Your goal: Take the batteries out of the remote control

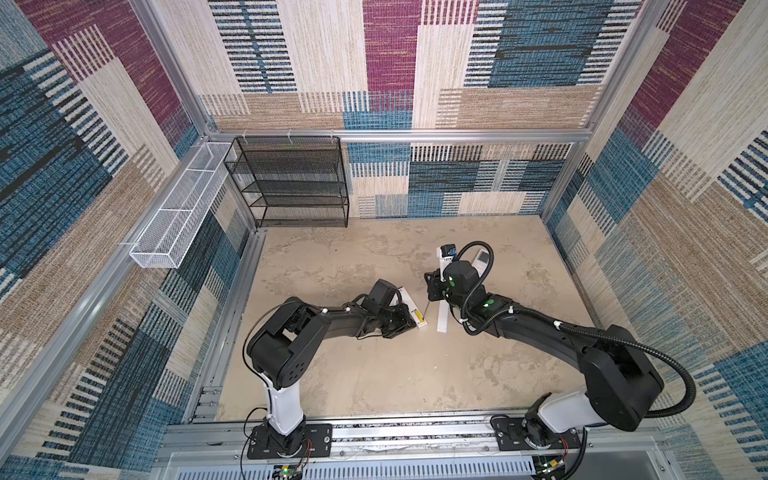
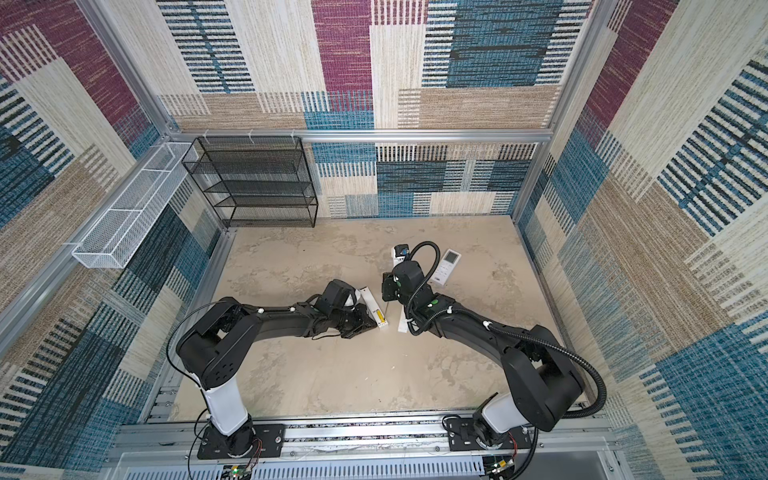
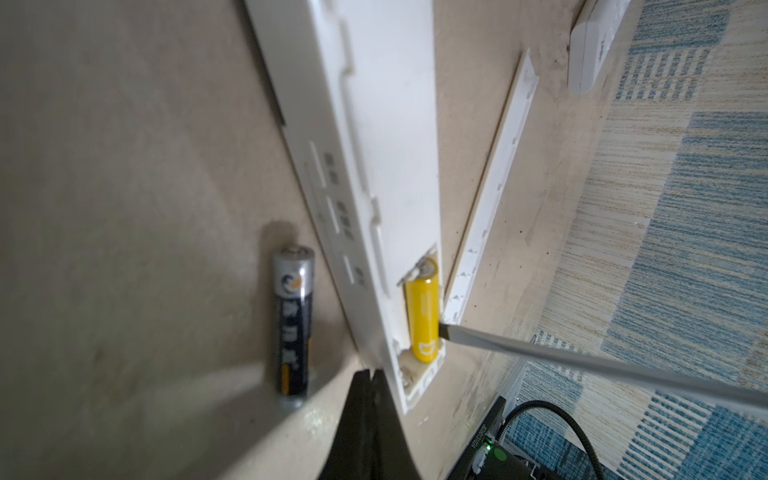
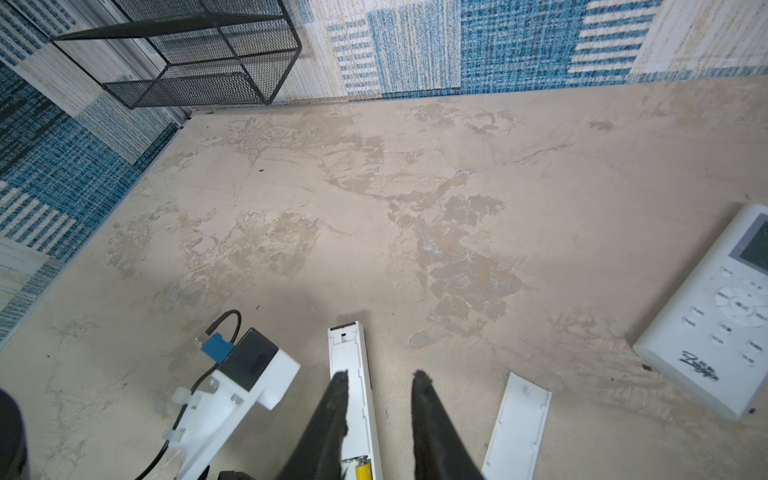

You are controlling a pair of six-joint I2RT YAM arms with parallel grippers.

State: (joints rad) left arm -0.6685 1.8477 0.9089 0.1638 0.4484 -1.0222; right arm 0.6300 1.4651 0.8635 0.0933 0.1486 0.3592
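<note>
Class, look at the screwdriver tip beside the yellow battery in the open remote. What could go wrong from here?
1. The screwdriver tip sits at the side of the yellow battery, by the thin compartment wall of the remote; levering may slip or crack that wall.
2. The left gripper is shut beside the remote's end, not clamped on it, so the remote may slide.
3. Once freed, the battery may roll away; the dark battery lies loose on the table.
</note>
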